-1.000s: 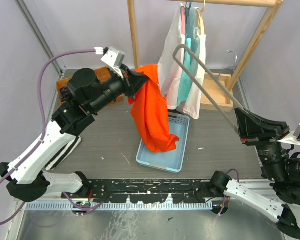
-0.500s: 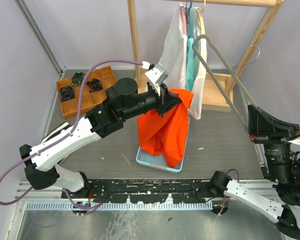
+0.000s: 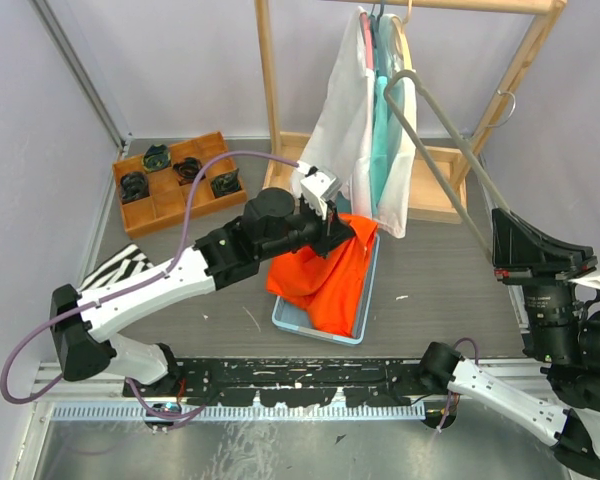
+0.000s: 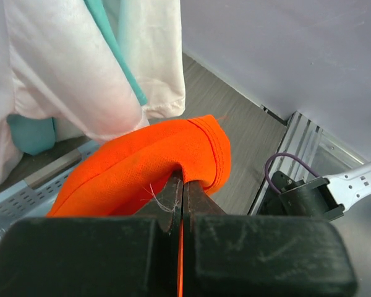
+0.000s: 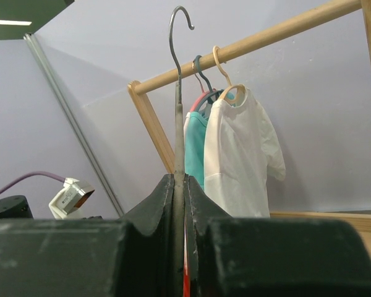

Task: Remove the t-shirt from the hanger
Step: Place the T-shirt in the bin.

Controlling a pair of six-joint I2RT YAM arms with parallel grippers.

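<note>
Left pincer: the left gripper (image 4: pixel 180 193) has its jaws pressed together on a fold of the orange t-shirt (image 3: pixel 325 275), and the hem bulges over the closed tips.
T-shirt: it is off the hanger, hanging from that grip and slumped into the blue basket (image 3: pixel 369 278) at the middle of the table, covering most of the basket.
Right pincer: the right gripper (image 5: pixel 179 189), at 3 o'clock from the basket, has its jaws nearly together, pinching the wire of the bare grey hanger (image 3: pixel 445 150). The hook points away from the fingers.
Hanger reach: the hanger slants from the right gripper towards 11 o'clock, and in the top view its far bend overlaps the hung clothes.
In the way: a white shirt (image 3: pixel 340 130) and a teal shirt (image 3: pixel 382 150) hang on the wooden rack (image 3: pixel 270 80) at 12 o'clock from the basket. The white hem is just beside the held orange fold.
Around: a wooden tray (image 3: pixel 165 212) with small dark items in its compartments sits at 10 o'clock, well apart. A black-and-white striped cloth (image 3: pixel 115 270) lies at 9 o'clock, partly under the left arm.
</note>
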